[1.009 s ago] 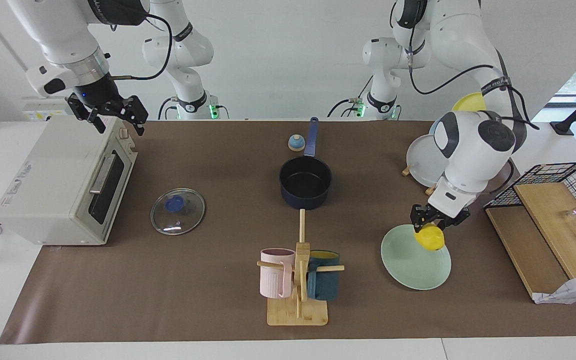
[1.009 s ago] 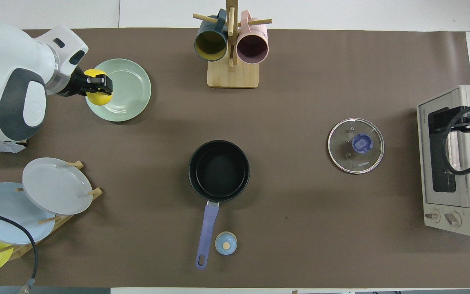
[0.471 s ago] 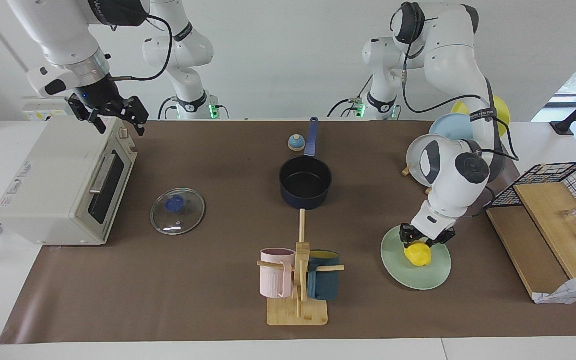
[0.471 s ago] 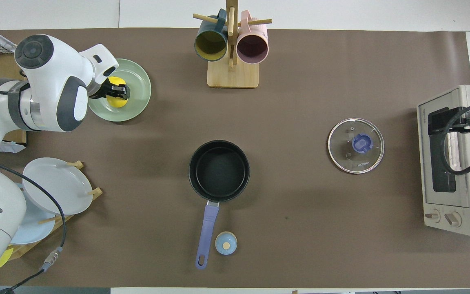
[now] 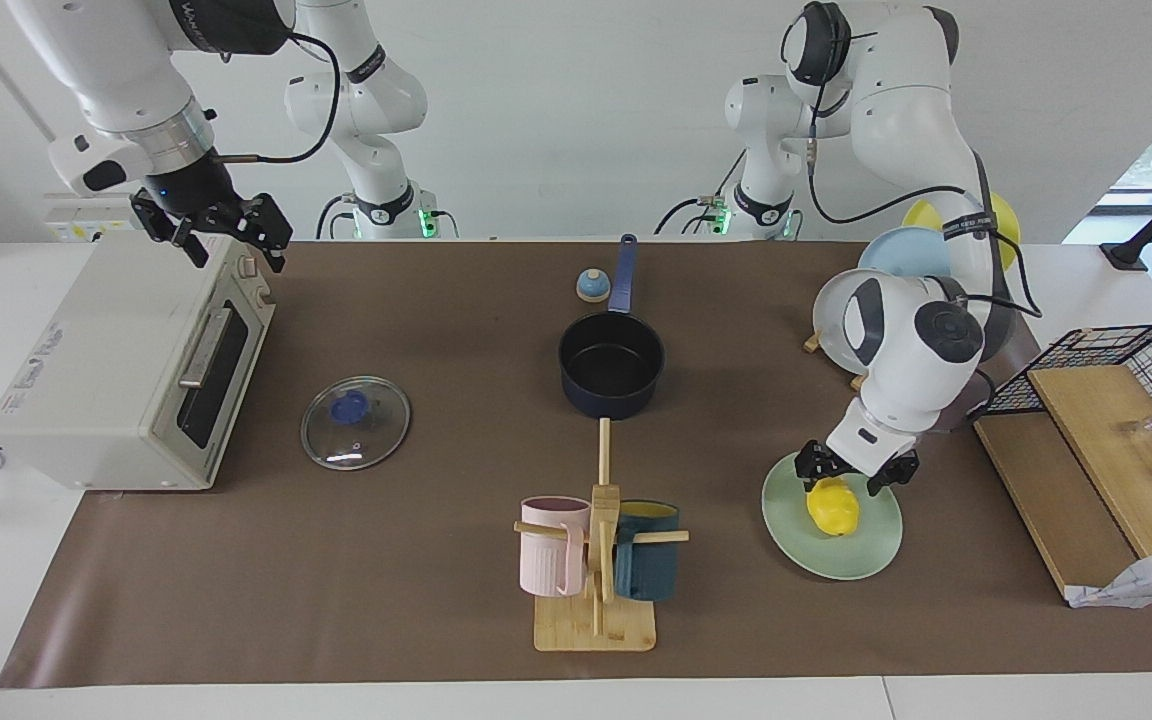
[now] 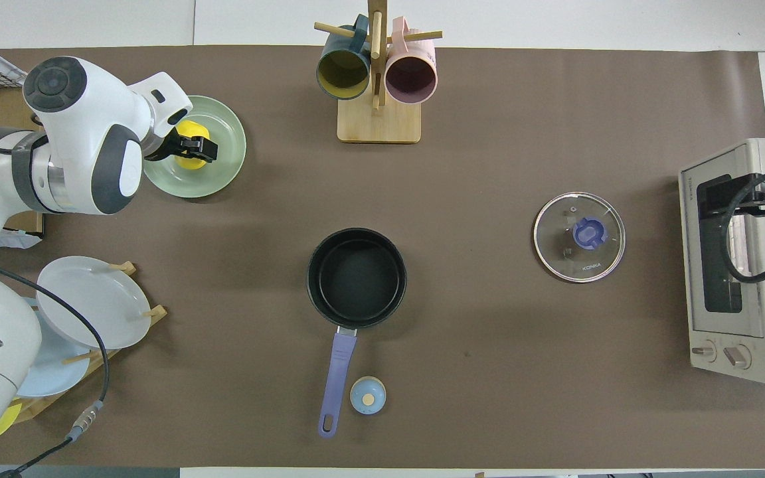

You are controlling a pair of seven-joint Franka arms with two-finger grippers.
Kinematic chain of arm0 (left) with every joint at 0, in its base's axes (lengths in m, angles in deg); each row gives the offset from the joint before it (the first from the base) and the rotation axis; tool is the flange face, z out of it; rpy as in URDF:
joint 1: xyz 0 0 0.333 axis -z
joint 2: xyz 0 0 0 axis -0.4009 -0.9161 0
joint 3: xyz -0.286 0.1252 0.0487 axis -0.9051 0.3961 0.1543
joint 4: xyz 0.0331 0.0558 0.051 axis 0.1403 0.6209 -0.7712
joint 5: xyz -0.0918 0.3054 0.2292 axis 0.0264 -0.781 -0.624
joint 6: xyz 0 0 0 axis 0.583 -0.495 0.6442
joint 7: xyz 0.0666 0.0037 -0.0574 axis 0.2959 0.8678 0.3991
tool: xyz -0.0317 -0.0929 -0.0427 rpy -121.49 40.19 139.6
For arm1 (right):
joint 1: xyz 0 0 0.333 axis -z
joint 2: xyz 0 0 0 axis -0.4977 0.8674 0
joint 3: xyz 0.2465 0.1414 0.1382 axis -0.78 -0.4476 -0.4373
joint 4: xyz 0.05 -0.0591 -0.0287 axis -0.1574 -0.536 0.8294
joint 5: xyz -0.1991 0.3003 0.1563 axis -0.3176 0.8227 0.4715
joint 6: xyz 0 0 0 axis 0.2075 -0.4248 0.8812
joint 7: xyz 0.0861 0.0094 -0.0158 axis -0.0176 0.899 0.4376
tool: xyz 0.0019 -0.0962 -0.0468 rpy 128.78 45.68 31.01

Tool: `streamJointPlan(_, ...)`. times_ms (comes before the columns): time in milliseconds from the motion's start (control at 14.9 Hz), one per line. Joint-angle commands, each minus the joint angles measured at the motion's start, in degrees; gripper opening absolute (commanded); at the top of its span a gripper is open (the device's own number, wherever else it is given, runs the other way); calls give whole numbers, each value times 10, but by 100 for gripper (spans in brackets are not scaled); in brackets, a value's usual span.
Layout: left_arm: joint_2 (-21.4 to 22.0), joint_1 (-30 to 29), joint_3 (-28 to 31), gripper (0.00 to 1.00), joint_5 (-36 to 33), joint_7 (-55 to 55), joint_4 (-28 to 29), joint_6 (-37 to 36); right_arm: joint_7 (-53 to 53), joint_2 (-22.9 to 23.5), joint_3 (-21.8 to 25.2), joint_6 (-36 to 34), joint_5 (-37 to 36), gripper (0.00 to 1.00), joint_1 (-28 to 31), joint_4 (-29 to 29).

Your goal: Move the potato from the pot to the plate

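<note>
The yellow potato [image 5: 834, 510] lies on the pale mint-green plate [image 5: 861, 555], toward the left arm's end of the table. My left gripper [image 5: 844, 480] is just above the potato, fingers spread on either side of it and open. In the overhead view the gripper [image 6: 198, 147] covers part of the potato [image 6: 193, 128] on the plate [image 6: 223, 169]. The dark blue pot [image 5: 611, 365] stands empty in the middle of the table [image 6: 356, 277], its handle pointing toward the robots. My right gripper [image 5: 226, 235] waits open over the toaster oven.
A toaster oven [image 5: 126, 360] stands at the right arm's end, with a glass lid [image 5: 355, 422] beside it. A mug rack [image 5: 596, 560] is farther from the robots than the pot. A plate rack [image 5: 866, 320], a wire basket and wooden boards [image 5: 1086, 430] are at the left arm's end. A small blue knob [image 5: 592, 286] lies by the pot handle.
My left gripper came down with the potato onto the plate, then opened and let it go. The potato now rests on the plate. The right arm has not moved.
</note>
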Motion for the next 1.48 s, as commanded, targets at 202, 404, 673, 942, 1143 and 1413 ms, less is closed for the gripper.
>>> streamJointPlan(202,167,-2,23,100,-4,36,2,-177,-5,-4,-9,9,6,100,11,-10)
streamJointPlan(404,256,-4,36,100,-5,36,3,-273,-5,-4,-9,8,6,100,11,-10)
streamJointPlan(673,332,-6,36,100,-5,36,15,-367,-7,-3,-9,10,8,100,11,-7)
streamJointPlan(942,337,-12,29,100,-6,28,37,-391,-8,-4,-7,2,8,100,4,-6)
streamJointPlan(1143,285,-11,27,100,-3,27,8,-382,-7,-4,-7,-2,8,100,4,-6)
streamJointPlan(1413,262,-22,17,100,17,27,-31,-379,-5,-4,-7,-1,8,100,10,-7)
